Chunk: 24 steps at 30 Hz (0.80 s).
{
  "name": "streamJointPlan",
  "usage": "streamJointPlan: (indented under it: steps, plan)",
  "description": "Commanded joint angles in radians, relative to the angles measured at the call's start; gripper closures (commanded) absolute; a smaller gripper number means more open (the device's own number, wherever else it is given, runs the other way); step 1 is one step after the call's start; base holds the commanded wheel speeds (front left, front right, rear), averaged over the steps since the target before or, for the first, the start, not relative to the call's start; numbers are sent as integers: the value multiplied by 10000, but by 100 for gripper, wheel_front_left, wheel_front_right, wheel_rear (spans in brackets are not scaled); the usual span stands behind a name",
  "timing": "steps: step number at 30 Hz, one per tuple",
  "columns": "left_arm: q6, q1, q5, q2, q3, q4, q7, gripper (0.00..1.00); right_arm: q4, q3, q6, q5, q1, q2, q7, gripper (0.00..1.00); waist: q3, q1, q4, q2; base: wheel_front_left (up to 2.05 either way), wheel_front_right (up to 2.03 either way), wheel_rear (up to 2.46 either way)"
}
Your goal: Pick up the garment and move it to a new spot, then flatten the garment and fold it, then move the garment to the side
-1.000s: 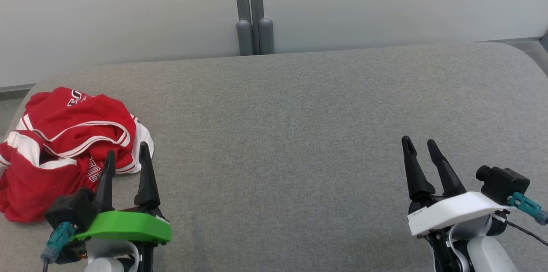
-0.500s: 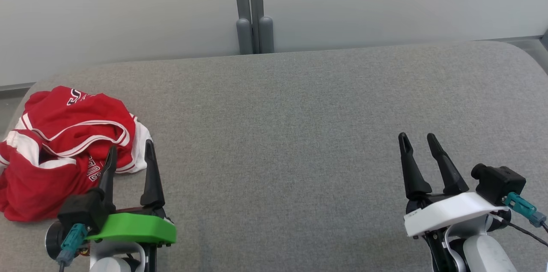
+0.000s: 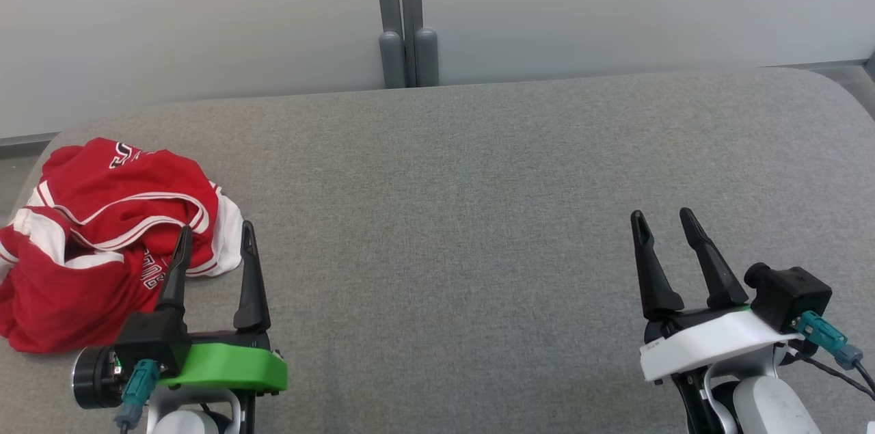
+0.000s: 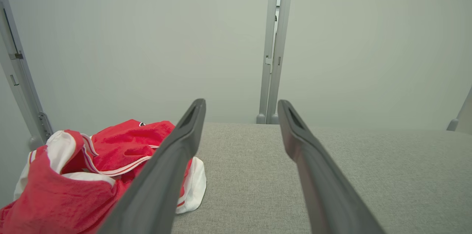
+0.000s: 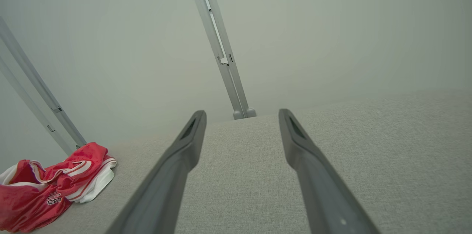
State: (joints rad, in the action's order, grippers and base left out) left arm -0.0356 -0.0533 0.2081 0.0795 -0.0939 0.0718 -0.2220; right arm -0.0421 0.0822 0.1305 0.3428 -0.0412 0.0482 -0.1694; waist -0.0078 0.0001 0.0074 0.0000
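Note:
A red garment point(image 3: 102, 236) with white trim lies crumpled at the far left of the grey padded table point(image 3: 478, 181). It also appears in the left wrist view as the garment point(image 4: 81, 175) at lower left, and small in the right wrist view as the garment point(image 5: 48, 186). My left gripper point(image 3: 215, 236) is open, just right of the garment's near edge, its left finger point(image 3: 179, 263) in front of the cloth. Far over on the right, my right gripper point(image 3: 662, 222) is open above bare table, with nothing between its fingers.
A pale wall panel with a grey vertical post point(image 3: 403, 17) stands right behind the table's far edge. The table's rounded left edge runs close by the garment. Bare grey surface spans the middle and right.
The left gripper has rotated and shifted slightly right and up, next to the garment. The right gripper has drifted slightly left and up. The garment has not moved.

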Motion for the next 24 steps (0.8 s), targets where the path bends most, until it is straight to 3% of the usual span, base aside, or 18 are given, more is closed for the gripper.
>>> streamJointPlan:
  steps: [1, 24]
  plan:
    - [-38, 26, -238, 82, 3, -68, -97, 0, 100, 39, 3, -246, 84, 29, -105, 0, -5, 0, -4, 0, 0, 0, 0]
    - [-41, 145, -1492, -29, -43, -37, -438, 0, 154, 122, 4, -1289, 134, 37, -469, 0, -38, -1, -57, 0, 0, 0, 0]
